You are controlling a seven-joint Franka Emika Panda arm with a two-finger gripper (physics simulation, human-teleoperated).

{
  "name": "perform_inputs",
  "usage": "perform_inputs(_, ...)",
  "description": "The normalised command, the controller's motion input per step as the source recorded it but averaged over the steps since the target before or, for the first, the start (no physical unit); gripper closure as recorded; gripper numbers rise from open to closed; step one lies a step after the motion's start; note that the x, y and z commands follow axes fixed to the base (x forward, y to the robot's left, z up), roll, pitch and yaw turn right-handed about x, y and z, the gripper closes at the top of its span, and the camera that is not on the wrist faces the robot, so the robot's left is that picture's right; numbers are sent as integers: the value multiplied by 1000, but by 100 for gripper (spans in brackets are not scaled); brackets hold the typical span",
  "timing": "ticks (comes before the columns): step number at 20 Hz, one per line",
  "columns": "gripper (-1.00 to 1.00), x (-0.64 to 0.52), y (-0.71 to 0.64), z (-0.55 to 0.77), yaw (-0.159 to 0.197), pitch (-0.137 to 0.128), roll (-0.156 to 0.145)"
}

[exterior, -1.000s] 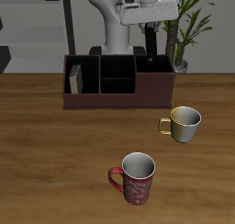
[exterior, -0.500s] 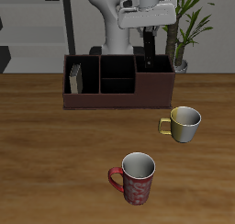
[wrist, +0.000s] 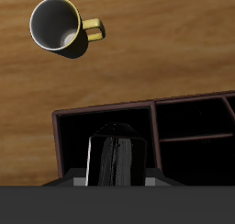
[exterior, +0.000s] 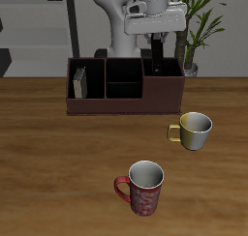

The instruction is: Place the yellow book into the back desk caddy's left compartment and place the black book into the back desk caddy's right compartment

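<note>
The claw (exterior: 156, 39) pinches the black book (exterior: 156, 58) above the caddy's (exterior: 107, 105) end section at upper right; the yellow book (exterior: 79, 82) stands in the opposite end.

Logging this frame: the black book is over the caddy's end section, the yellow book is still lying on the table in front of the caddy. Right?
Not quite. The yellow book is not on the table: the exterior view shows it standing inside the other end section of the back desk caddy. The black book is over its end section, under the gripper.

glossy black book (wrist: 112, 160), reddish-brown caddy (exterior: 107, 106), grey-speckled book (exterior: 79, 82), red patterned mug (exterior: 142, 189)
</note>
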Motion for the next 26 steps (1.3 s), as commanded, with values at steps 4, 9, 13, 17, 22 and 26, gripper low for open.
perform_inputs(4, 100, 9, 41, -104, 34, -2, 11)
perform_inputs(9, 100, 44, -30, -169, 23, 6, -12)
perform_inputs(13, 100, 117, -89, -259, -25, 65, -3)
perform_inputs(17, 100, 59, -79, -115, -2, 14, -13)
perform_inputs(22, 100, 45, -87, -139, -4, 19, -7)
perform_inputs(26, -100, 61, -53, -137, -32, 43, 43)
